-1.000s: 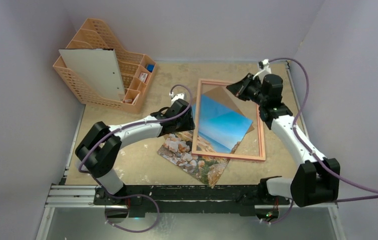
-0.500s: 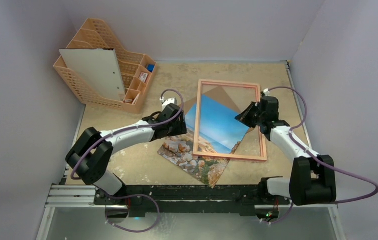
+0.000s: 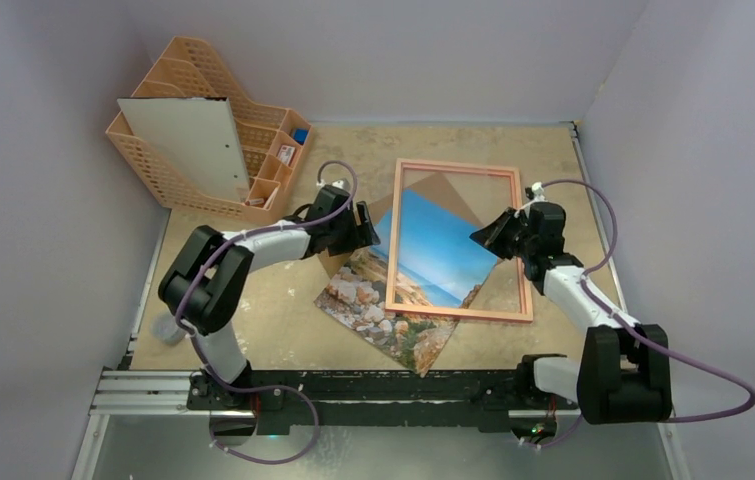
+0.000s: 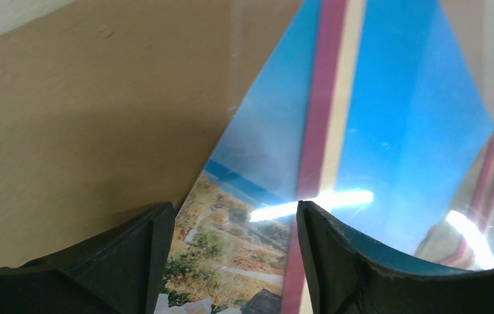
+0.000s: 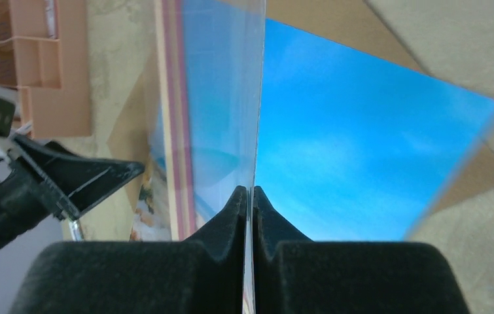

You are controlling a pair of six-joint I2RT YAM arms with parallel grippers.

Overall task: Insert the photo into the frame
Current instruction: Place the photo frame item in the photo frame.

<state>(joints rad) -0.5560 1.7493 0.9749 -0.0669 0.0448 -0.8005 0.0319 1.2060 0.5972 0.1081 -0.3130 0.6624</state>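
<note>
Blue-sky photo (image 3: 438, 250) lies skewed across the left rail of the frame (image 3: 458, 314). My left claw (image 3: 365, 225), released and gaping, sits at its upper-left edge. My right claw (image 3: 488, 232), at its 3 o'clock corner, is clenched on a thin clear pane (image 5: 255, 98).

The photo (image 3: 443, 250) hides most of the brown backing board (image 3: 443, 188).

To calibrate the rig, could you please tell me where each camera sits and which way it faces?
Top: high behind the left arm and right arm, both shown, looking down on the table.
Left wrist: low over the photo and frame; open left pincer shows.
Right wrist: looks along a thin sheet pinched in the right pincer.
All share the photo.
</note>
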